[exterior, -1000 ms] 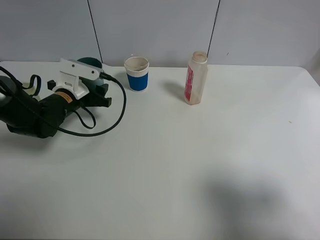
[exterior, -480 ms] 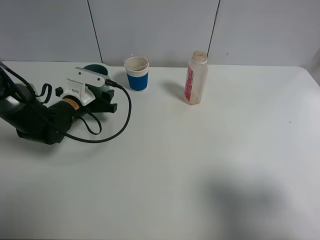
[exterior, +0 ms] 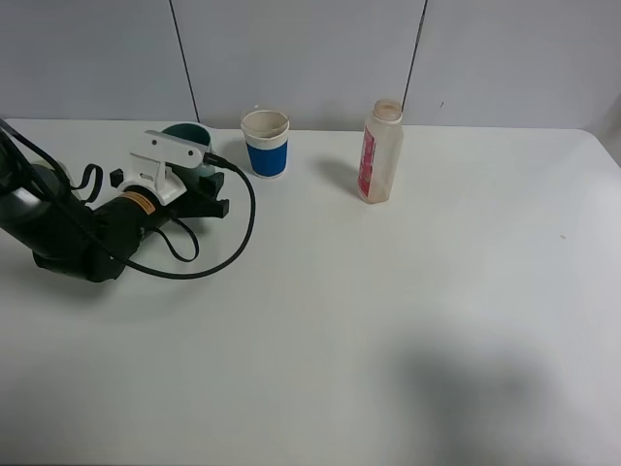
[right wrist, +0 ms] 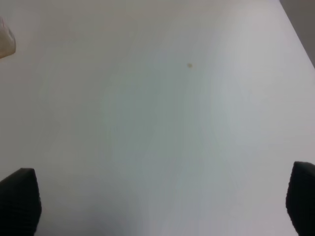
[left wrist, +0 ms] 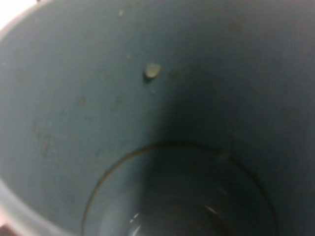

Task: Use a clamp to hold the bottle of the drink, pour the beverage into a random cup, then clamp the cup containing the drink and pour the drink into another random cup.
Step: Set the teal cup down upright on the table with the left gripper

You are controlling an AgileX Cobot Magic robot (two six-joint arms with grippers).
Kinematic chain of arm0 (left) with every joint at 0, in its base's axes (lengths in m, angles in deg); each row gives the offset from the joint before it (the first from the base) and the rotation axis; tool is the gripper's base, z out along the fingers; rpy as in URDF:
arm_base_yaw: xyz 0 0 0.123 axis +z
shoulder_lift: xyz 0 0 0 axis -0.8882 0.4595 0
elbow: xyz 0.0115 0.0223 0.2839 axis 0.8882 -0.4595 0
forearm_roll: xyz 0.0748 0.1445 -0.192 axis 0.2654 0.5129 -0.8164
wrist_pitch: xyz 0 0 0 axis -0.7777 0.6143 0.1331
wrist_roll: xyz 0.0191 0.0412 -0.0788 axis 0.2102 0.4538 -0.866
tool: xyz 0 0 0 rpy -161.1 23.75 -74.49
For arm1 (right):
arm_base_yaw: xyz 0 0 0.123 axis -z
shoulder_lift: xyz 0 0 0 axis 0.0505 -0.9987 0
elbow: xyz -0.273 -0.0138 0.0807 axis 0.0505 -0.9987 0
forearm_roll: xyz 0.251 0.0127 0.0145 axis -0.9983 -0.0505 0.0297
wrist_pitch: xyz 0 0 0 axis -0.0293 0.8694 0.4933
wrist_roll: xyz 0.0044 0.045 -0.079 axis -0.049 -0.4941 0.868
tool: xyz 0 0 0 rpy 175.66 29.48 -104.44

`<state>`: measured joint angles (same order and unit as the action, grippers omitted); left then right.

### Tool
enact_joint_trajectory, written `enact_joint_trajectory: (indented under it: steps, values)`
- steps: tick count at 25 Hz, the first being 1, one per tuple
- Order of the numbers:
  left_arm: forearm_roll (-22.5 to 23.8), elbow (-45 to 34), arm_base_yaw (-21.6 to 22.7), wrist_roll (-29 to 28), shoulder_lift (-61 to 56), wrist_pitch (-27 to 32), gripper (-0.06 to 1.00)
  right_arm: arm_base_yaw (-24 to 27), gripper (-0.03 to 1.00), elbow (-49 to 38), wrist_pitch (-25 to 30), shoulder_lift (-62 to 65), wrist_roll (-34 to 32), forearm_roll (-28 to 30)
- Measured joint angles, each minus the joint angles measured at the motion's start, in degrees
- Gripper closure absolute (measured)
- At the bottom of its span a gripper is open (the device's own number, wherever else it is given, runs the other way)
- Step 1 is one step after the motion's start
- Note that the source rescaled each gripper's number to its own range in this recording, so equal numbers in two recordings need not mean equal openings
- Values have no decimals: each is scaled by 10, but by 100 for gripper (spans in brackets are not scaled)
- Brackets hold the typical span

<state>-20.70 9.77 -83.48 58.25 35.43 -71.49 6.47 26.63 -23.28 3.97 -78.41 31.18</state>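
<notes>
The teal-green cup [exterior: 188, 133] sits at the back left, partly hidden behind my left gripper [exterior: 197, 177], which is shut on it. The cup's dark inside [left wrist: 98, 108] fills the left wrist view. Faint glints show at its bottom, and I cannot make out the beverage. To the right of it stands the white cup with the blue band [exterior: 265, 146], upright. The clear bottle with the pink-red label [exterior: 380, 153] stands upright further right. My right gripper [right wrist: 162, 204] is open over bare table, seen only in the right wrist view.
A black cable [exterior: 238, 218] loops from the left arm across the white table [exterior: 388, 320]. The grey back wall [exterior: 310, 49] rises just behind the cups and bottle. A small dark speck [right wrist: 189, 65] marks the table under the right gripper.
The left gripper and the teal cup shifted to the right and slightly toward the front during the first half second, then held still. The bottle and the white cup have not moved.
</notes>
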Motion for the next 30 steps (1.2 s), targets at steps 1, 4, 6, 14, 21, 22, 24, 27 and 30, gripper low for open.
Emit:
enact_joint_trajectory:
  steps: [1,4,6,14,21,22,24,27,30]
  values:
    - [0,0,0,0,3,0,94,0,-3,0,0,0,0,0]
    - [1,0,0,0,9,-1,94,0,-3,0,0,0,0,0]
    - [2,0,0,0,10,-3,94,0,-3,0,0,0,0,0]
    - [14,31,0,-5,29,-6,94,0,-3,0,0,0,0,0]
    - [22,46,0,-8,46,-5,94,0,-3,0,0,0,0,-2]
    - [22,46,0,-8,49,-4,94,0,-3,0,0,0,0,-2]
    - [22,46,0,-8,56,-4,94,0,-3,0,0,0,0,-3]
    - [23,46,0,-9,59,-5,94,0,-3,0,0,0,0,-3]
    - [23,46,0,-9,59,-5,94,0,-3,0,0,0,0,-3]
